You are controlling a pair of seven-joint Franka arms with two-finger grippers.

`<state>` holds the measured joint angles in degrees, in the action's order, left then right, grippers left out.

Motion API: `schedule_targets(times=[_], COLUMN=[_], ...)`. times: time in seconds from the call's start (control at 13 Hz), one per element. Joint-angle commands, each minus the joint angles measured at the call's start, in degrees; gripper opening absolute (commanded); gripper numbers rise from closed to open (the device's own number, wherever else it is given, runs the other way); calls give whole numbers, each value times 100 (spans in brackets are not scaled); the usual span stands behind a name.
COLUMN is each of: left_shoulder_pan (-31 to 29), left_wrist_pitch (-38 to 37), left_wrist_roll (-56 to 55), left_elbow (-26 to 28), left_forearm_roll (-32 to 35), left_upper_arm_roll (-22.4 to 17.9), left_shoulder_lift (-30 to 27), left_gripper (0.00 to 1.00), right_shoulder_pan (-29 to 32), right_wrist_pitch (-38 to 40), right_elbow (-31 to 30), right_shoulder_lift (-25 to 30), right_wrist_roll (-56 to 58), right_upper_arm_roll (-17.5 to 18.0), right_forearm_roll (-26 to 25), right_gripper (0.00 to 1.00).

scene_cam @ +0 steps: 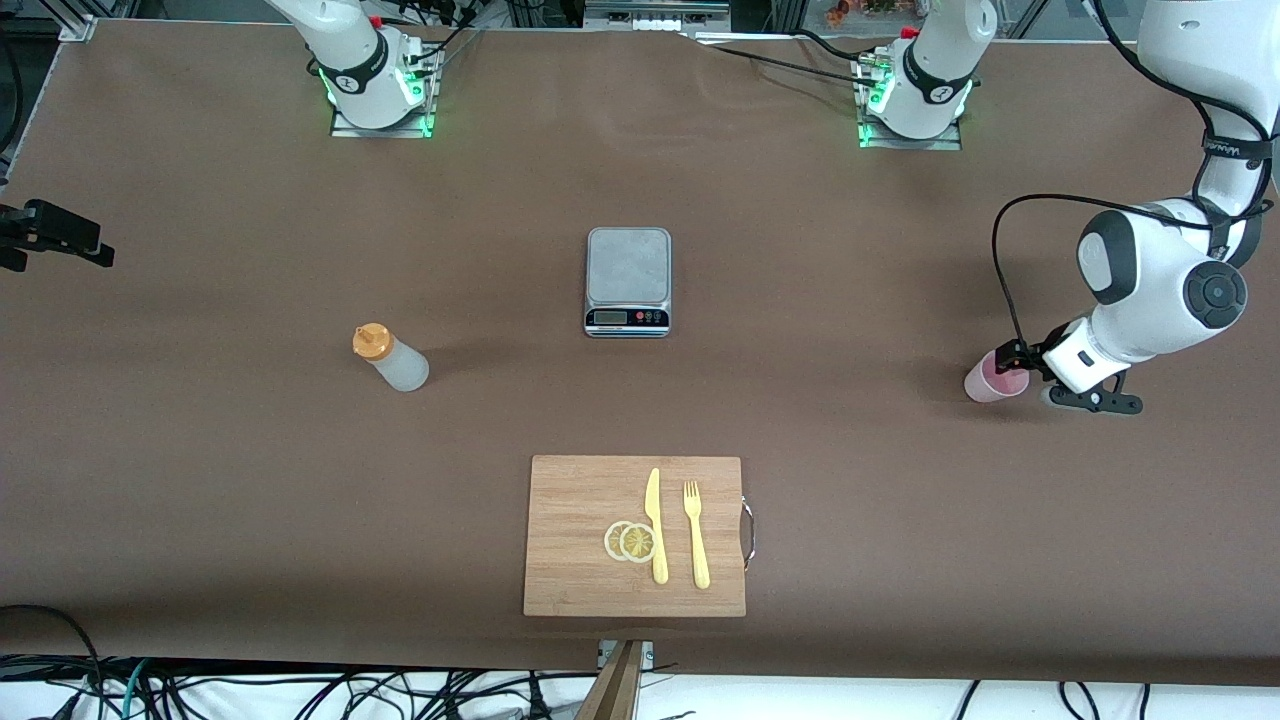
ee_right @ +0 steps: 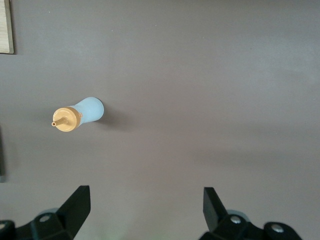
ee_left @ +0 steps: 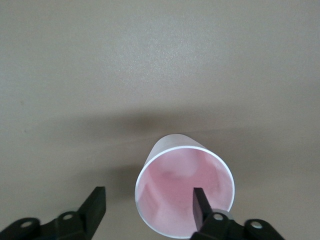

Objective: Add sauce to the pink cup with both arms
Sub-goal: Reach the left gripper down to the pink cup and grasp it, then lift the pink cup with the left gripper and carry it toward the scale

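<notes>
Left claw [scene_cam: 1010,368] sits low at the pink cup [scene_cam: 996,380], toward the left arm's end of the counter [scene_cam: 200,480]; its fingers [ee_left: 95,207] are spread, 1 inside the rim and 1 outside, not yet closed on the wall. Right claw [ee_right: 145,207] gapes wide above bare counter, holding nothing. Sauce [scene_cam: 390,358] stands upright toward the right arm's end, well apart from the scale [scene_cam: 627,281] at mid-counter. Nearer the camera lies a cutting board [scene_cam: 580,500] carrying 1 knife [scene_cam: 655,525], 1 fork [scene_cam: 696,533] and 2 lemon slices [scene_cam: 630,541].
</notes>
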<state>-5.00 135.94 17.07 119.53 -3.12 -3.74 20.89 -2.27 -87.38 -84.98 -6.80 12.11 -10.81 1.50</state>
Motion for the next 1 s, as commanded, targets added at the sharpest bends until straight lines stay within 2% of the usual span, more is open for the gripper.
schedule_targets(times=[0.0,0.15,0.39,0.69,0.93], left_shoulder_pan=[17,34,34,34,78], left_wrist_pitch=[29,20,-85,-111,-689], left_wrist_roll=[69,60,42,25,7], left_elbow=[45,45,18,-8,-279], left_forearm_roll=[57,39,22,13,-399], left_upper_arm_roll=[-39,-56,-74,-74,-74], left_shoulder_lift=[-50,-50,-50,-68,-85], left_gripper=[43,21,2,0,0], right_shoulder_pan=[33,33,34,34,34], right_wrist_pitch=[72,72,72,72,72], right_elbow=[52,52,52,43,43], right_shoulder_lift=[-15,-15,-15,-24,-24], right_wrist_roll=[-7,-7,-7,-7,-7], right_upper_arm_roll=[-9,-9,-26,-53,-79], right_forearm_roll=[17,25,25,26,26], right_gripper=[100,100,100,100,100])
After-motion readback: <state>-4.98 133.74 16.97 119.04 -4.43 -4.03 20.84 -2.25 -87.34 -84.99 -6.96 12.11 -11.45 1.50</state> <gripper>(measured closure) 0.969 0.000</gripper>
